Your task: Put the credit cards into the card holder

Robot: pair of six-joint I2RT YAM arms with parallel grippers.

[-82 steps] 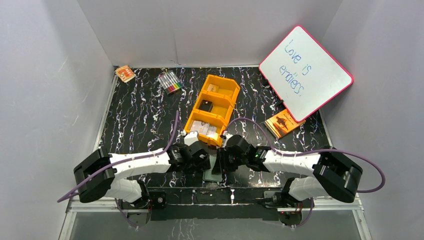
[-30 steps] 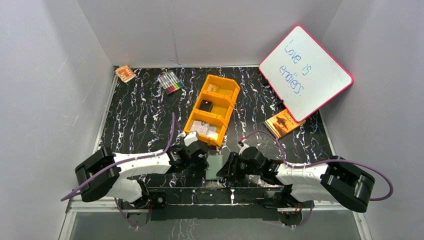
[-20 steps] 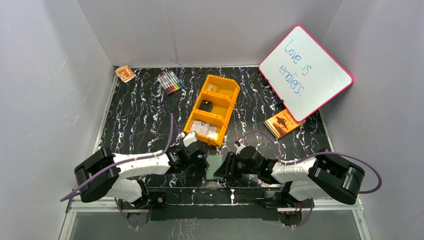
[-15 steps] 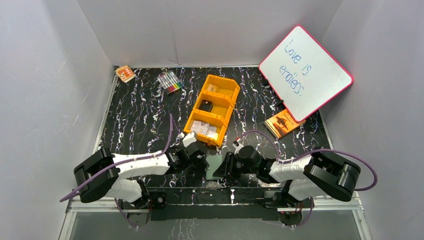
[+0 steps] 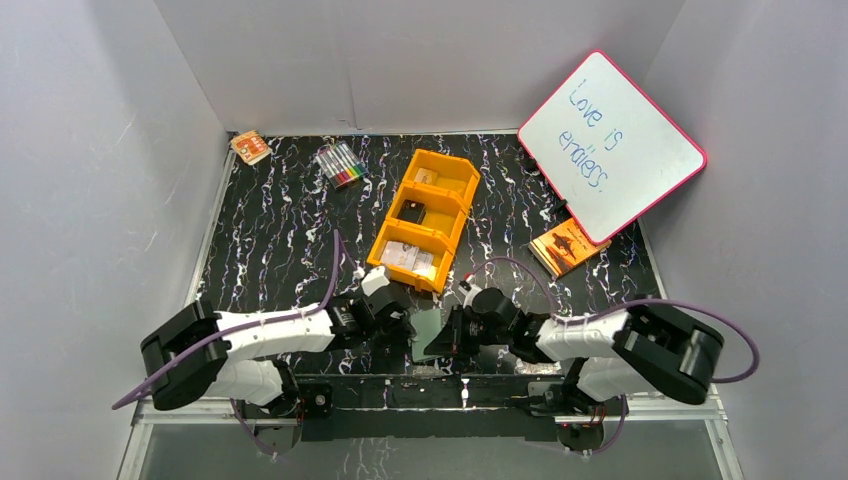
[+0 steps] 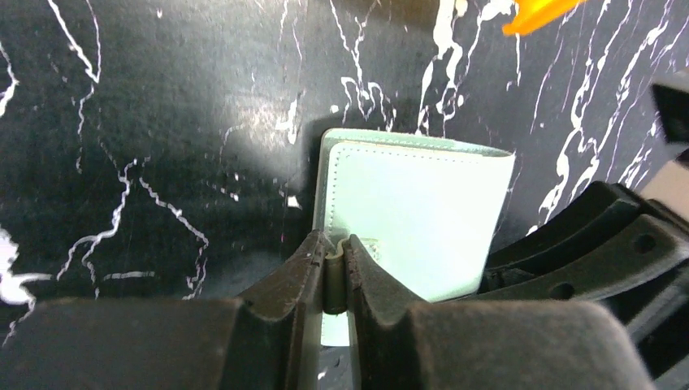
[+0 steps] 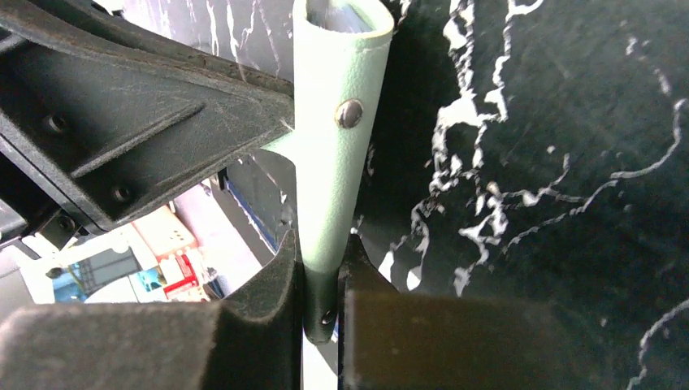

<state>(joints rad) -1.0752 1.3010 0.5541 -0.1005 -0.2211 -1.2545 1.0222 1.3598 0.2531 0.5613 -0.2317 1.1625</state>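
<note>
Card holder [image 5: 429,326] pinched from both sides, lower centre.
Left gripper [image 6: 335,244] and right gripper [image 7: 321,258] each nip its edge; credit cards [image 5: 412,258] lie just above.

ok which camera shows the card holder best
Left wrist: the card holder fills the middle, its broad pale green face and stitched edge in plain view. The right wrist sees only a narrow flap with the snap stud; the top view shows a small patch, mostly hidden.

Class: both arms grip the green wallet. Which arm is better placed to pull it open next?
Likely right: the right fingers pinch the wallet's snap flap and can swing it outward, while the left fingers anchor its other panel.
</note>
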